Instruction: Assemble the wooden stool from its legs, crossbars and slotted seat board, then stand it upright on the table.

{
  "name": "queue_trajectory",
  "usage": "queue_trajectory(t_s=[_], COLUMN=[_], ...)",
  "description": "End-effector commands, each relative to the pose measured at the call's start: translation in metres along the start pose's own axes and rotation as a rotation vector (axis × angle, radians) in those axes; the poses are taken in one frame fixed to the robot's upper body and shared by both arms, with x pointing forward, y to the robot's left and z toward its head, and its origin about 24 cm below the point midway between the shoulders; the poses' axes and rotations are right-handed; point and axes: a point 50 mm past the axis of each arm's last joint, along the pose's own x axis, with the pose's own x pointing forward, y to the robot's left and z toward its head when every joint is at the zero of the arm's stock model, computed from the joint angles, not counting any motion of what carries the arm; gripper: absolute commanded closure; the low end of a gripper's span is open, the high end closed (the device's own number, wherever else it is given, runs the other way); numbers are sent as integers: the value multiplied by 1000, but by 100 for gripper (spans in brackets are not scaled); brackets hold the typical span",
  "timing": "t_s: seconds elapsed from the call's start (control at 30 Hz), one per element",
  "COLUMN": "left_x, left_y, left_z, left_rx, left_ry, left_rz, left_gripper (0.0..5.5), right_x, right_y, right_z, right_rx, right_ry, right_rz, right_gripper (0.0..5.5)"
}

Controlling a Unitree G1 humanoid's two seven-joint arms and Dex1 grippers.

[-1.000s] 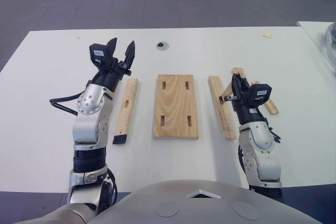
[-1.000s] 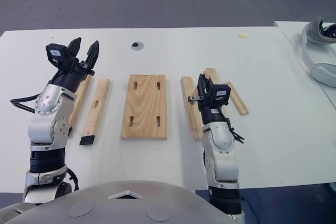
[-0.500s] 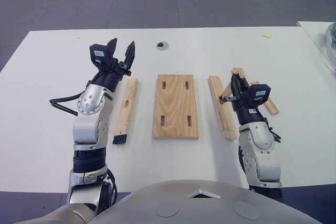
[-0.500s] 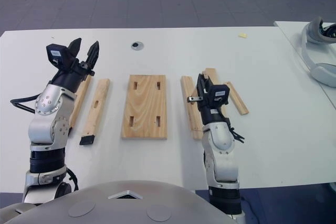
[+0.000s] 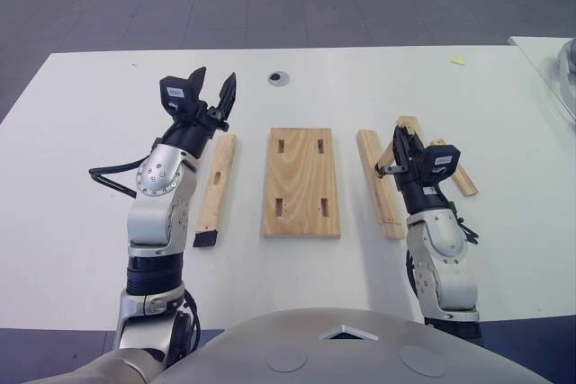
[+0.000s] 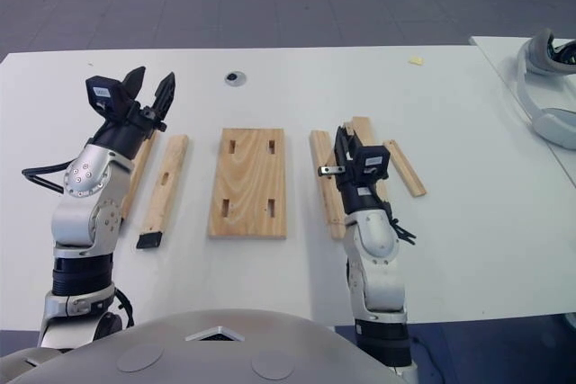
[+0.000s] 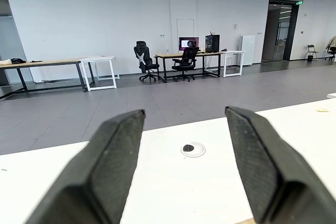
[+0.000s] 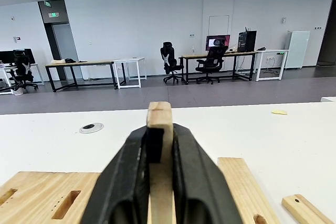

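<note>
The slotted seat board (image 5: 301, 183) lies flat at the table's middle. Left of it lies a wooden leg (image 5: 217, 184) with a black foot cap (image 5: 204, 240); a second leg (image 6: 137, 166) lies partly hidden behind my left arm. My left gripper (image 5: 216, 75) hangs open above those legs' far ends, its fingers (image 7: 115, 166) spread with nothing between them. Right of the board lies a long leg (image 5: 378, 182) and a short crossbar (image 5: 461, 177). My right gripper (image 5: 400, 138) is shut on a wooden bar (image 8: 160, 116) beside them.
A round cable grommet (image 5: 279, 78) sits in the table behind the board. A yellow scrap (image 5: 459, 60) lies at the far right. A white headset (image 6: 549, 87) rests on the neighbouring table. A black cable (image 5: 103, 173) loops beside my left arm.
My left gripper has shifted slightly right and toward me, still open. The right gripper has edged a little left with the bar still in it.
</note>
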Motion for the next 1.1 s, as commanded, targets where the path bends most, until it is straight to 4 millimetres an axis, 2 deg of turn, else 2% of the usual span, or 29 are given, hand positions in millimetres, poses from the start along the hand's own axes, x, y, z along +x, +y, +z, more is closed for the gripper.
queue_trajectory(t_s=[0.03,0.23,0.37,0.63,0.77,0.93,1.1], left_x=[0,0,0,0,0,0,1], left_y=[1,1,1,1,1,0,0], left_z=[-2,-2,-3,-3,-4,-4,-4], left_rx=[17,18,16,13,12,14,16], left_ry=[18,16,18,24,23,21,18], left_rz=[-1,5,6,-6,-8,-12,-14], left_gripper=[269,269,269,269,269,269,269], right_x=[3,4,4,-17,-26,-33,-28], right_y=[-1,-1,-2,-26,-24,-20,-21], right_z=[1,0,-10,-47,-59,-71,-77], right_rx=[-6,-5,-2,-69,-114,-84,26], right_ry=[-14,-1,48,115,127,146,200], right_rz=[-3,5,28,-9,31,25,28], right_gripper=[508,508,508,508,508,508,508])
